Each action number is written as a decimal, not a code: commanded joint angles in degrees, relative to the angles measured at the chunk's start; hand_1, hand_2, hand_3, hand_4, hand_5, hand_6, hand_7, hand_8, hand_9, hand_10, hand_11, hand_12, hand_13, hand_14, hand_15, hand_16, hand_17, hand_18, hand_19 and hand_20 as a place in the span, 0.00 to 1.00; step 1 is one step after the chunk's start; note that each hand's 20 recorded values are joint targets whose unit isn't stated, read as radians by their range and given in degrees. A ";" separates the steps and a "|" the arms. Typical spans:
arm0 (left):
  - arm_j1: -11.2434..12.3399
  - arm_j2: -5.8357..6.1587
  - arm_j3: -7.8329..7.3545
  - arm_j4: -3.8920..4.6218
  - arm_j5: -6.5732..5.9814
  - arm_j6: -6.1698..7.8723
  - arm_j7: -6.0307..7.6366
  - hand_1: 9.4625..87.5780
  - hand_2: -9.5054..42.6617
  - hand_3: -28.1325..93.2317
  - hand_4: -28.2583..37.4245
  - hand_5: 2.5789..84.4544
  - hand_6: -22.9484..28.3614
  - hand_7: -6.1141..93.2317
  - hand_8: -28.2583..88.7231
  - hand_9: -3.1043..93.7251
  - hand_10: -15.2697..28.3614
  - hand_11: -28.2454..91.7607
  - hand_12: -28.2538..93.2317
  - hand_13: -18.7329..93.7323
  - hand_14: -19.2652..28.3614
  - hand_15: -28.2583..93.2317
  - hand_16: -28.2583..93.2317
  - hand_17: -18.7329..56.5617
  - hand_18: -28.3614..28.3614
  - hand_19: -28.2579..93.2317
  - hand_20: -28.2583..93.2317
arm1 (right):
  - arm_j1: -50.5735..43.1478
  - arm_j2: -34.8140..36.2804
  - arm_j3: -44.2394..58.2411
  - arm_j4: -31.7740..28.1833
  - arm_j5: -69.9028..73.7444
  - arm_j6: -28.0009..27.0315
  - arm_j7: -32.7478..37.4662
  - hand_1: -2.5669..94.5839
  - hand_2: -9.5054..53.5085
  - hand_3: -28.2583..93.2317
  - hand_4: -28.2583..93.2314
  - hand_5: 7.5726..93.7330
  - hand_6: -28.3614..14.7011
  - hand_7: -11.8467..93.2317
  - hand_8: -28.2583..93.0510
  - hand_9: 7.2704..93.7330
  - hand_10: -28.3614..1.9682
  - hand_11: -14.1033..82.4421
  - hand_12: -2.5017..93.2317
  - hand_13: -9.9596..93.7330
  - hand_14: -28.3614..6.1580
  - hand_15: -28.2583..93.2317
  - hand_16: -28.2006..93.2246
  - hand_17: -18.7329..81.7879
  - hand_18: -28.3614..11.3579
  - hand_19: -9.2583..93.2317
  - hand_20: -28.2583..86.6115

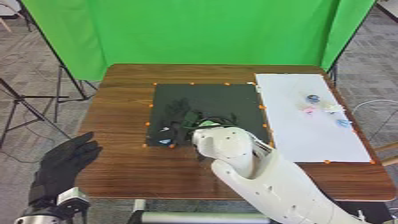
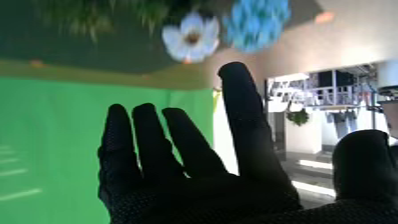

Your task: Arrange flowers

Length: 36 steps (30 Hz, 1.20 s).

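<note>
1. Green fabric backdrop point(image 1: 209, 35) behind wood-grain counter point(image 1: 120, 117).
2. Right hand point(image 1: 229, 120) over black mat point(image 1: 218, 95), fingers straight, apart.
3. Left hand point(image 1: 67, 160) beside counter, fingers extended.
4. Ruffled blue, pink, white flowers point(image 1: 313, 98) on smooth white sheet point(image 1: 315, 142).

Your head view looked forward and down from above the table point(image 1: 115, 170) toward the green backdrop point(image 1: 222, 35). Your right wrist view, much closer to the dark mat point(image 1: 213, 95), faced the backdrop and room; both shared mat and backdrop.

Beyond the wooden table point(image 1: 120, 172), you see a green screen point(image 1: 204, 35); left of it, a black tripod point(image 1: 19, 97) stands on gray carpet point(image 1: 378, 80).
</note>
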 commanded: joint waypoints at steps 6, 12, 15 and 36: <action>-1.26 1.71 1.11 0.76 -1.14 -0.50 0.50 0.22 0.27 0.91 0.12 0.51 0.70 0.27 0.15 0.43 0.86 0.58 0.33 0.39 0.99 0.77 0.12 0.12 0.88 0.73 0.29 | 1.30 -1.00 -2.71 3.80 -3.65 2.31 5.64 0.00 0.62 0.62 0.02 0.43 0.67 0.21 0.14 0.16 0.23 0.14 0.25 0.12 0.15 0.54 0.43 0.08 0.23 0.62 0.48; -0.68 2.61 1.27 0.74 -2.99 -0.53 1.75 0.22 0.27 0.91 0.12 0.51 0.70 0.27 0.15 0.43 0.86 0.58 0.32 0.39 0.99 0.77 0.12 0.12 0.89 0.73 0.29 | 1.17 -0.93 -2.15 3.32 -2.89 2.66 6.07 0.00 0.61 0.63 0.02 0.43 0.66 0.21 0.14 0.17 0.21 0.16 0.24 0.12 0.14 0.55 0.43 0.08 0.22 0.62 0.48; -0.66 2.17 1.18 0.73 -2.81 -0.74 1.52 0.22 0.27 0.91 0.12 0.51 0.70 0.27 0.15 0.43 0.86 0.58 0.32 0.39 0.99 0.77 0.12 0.12 0.89 0.73 0.29 | 1.53 -1.01 -2.45 3.11 -2.00 3.40 6.84 0.00 0.60 0.65 0.02 0.44 0.66 0.21 0.14 0.18 0.20 0.16 0.24 0.12 0.12 0.56 0.43 0.08 0.21 0.63 0.48; 7.71 3.44 -1.19 -2.04 -4.47 2.95 6.30 0.22 0.27 0.91 0.12 0.51 0.70 0.27 0.15 0.43 0.86 0.57 0.32 0.39 0.99 0.77 0.11 0.12 0.89 0.73 0.29 | 7.64 23.59 4.96 -12.20 25.27 26.78 17.06 0.05 0.42 0.87 0.02 0.49 0.54 0.26 0.13 0.45 0.15 0.33 0.21 0.41 0.15 0.73 0.33 0.24 0.09 0.73 0.49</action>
